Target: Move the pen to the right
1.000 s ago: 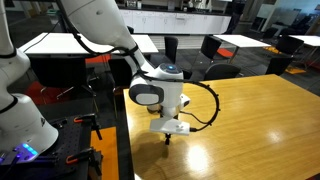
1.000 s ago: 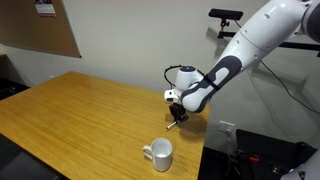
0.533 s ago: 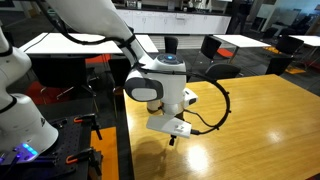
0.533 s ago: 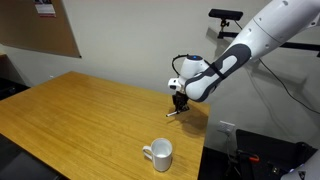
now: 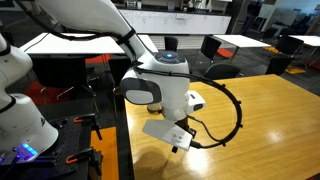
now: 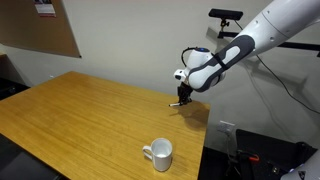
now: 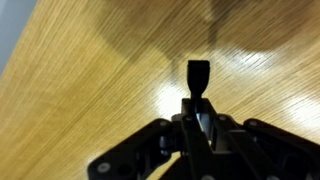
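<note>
The pen (image 7: 198, 75) is a short dark stick that pokes forward from between my jaws in the wrist view, over the wooden table (image 7: 80, 90). My gripper (image 7: 198, 108) is shut on it. In an exterior view my gripper (image 6: 183, 96) hangs just above the table's far right edge, with the pen (image 6: 181, 102) pointing sideways over the wood. Its tip does not touch the wood. In the exterior view with the office behind, my wrist (image 5: 165, 95) hides most of the gripper and the pen.
A white mug (image 6: 158, 154) stands near the table's front edge, well apart from my gripper. The wooden table (image 6: 80, 110) stretches to the left. Other tables and chairs (image 5: 215, 48) stand behind, and the robot base (image 5: 20, 110) is beside the table.
My gripper has moved with the pen held in it, away from the mug and toward the table's far right edge. My wrist has swung round.
</note>
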Controlling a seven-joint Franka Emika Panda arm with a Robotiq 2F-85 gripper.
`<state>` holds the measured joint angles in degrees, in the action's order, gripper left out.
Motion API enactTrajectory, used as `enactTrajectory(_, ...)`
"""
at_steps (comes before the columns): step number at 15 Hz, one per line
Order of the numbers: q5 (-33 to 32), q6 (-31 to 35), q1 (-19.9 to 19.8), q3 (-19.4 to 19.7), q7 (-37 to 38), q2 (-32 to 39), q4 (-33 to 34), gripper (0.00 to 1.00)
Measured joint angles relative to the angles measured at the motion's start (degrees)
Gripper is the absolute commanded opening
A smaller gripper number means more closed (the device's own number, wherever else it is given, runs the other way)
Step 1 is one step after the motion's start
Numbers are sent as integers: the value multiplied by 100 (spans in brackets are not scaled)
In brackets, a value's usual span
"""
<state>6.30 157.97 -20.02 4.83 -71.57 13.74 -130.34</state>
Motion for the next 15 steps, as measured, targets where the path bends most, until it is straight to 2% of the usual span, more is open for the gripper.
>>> enactTrajectory(10, 676, 0, -241, 246, 55, -155, 15, 3)
enactTrajectory(15, 881, 1, -283, 283, 544, -155, 40, 3)
